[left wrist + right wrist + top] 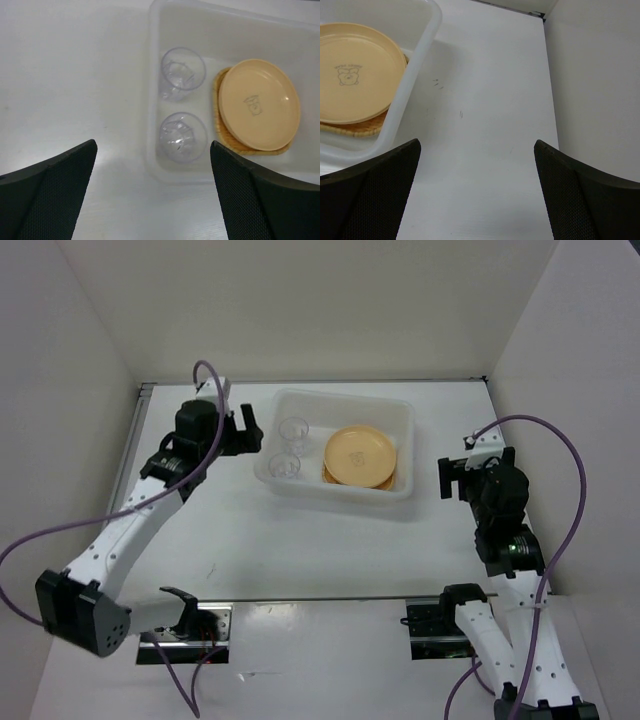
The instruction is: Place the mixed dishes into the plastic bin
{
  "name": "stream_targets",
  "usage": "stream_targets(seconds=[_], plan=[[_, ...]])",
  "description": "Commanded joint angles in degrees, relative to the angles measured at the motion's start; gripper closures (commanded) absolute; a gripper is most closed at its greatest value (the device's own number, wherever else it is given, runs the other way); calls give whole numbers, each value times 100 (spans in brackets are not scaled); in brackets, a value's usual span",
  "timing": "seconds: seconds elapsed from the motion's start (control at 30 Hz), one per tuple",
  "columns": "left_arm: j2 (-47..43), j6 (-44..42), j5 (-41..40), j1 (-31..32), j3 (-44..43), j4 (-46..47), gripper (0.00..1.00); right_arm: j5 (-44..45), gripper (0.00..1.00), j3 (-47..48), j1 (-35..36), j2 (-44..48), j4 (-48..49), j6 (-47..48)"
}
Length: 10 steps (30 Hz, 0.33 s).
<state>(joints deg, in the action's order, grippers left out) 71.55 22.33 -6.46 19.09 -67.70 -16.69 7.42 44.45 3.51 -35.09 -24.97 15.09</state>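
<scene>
Toward the far side of the table (300,560), the plastic bin (345,392) holds every dish we can see: two clear cups (293,429) at its left end, and a yellow-tan plate (360,455) stacked flat on the woven tray (235,143), which saves room. A second plate may hide beneath. Our left hand (250,433) and right hand (446,478) hang wide and empty just outside the bin, so we judge loading finished.

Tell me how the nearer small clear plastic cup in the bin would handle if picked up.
Probably light: the small clear plastic cup looks thin-walled. Its smooth, glossy wall may flex or slip when pinched. It stands on end in the translucent white plastic bin, so rolling seems unlikely.
</scene>
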Motion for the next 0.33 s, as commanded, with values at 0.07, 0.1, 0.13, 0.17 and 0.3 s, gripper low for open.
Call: stream_targets(seconds=[0.07,0.1,0.13,0.17,0.3], plan=[[-2218,-317,-961,-283,1441,1210,0,48,2,204,97,-340,159,-76],[-2520,-264,-1267,-353,1670,1377,0,101,2,205,97,-401,159,-77],[-2819,-186,-1462,-354,2064,1379,0,102,2,205,97,-402,159,-129],[-3422,-107,-1629,-423,2242,1379,0,163,2,205,97,-463,159,-129],[-4727,-193,-2104,-477,2683,1056,0,269,2,152,97,-464,221,-182]])
